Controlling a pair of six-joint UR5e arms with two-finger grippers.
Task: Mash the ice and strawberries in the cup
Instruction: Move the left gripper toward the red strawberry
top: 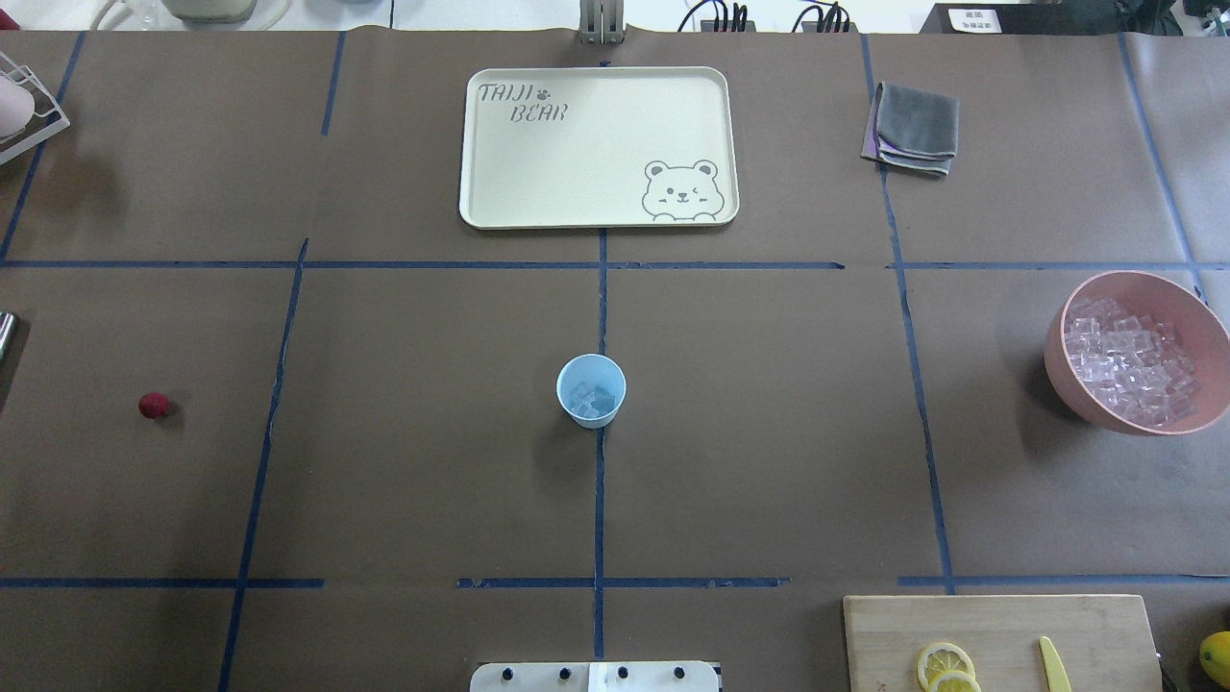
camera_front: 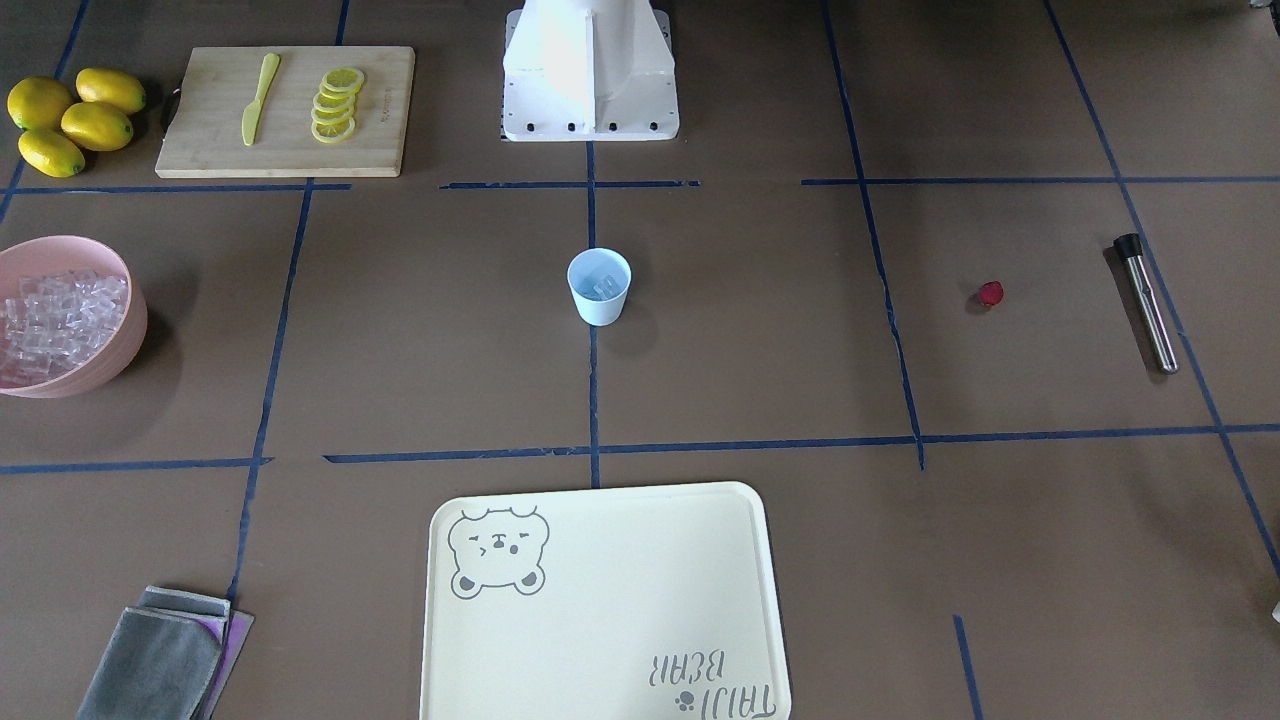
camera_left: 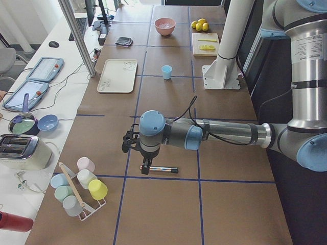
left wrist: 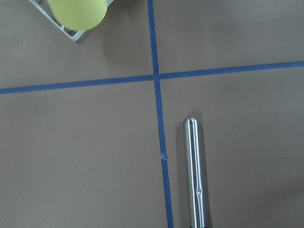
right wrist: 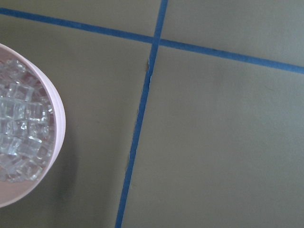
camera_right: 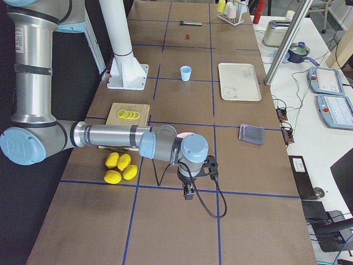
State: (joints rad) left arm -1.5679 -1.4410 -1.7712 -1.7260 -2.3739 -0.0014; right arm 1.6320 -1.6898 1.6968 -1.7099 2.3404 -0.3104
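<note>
The pale blue cup (top: 591, 390) stands at the table's middle with a few clear ice cubes (top: 588, 397) inside; it also shows in the front view (camera_front: 599, 287). The dark red strawberry (top: 153, 406) lies alone on the table, far to the cup's left. More ice (top: 1134, 360) fills a pink bowl (top: 1065, 384) at the right. My left gripper (camera_left: 145, 166) hangs over a steel muddler (camera_left: 161, 169) beyond the strawberry. My right gripper (camera_right: 188, 192) hangs beside the pink bowl. I cannot tell whether either is open or shut. No fingers show in the wrist views.
A cream bear tray (top: 598, 146) lies beyond the cup, and a grey cloth (top: 913, 127) to its right. A cutting board (camera_front: 285, 110) holds lemon slices and a yellow knife, with whole lemons (camera_front: 72, 118) beside it. A rack of coloured cups (camera_left: 82, 186) stands past the muddler (camera_front: 1146, 302).
</note>
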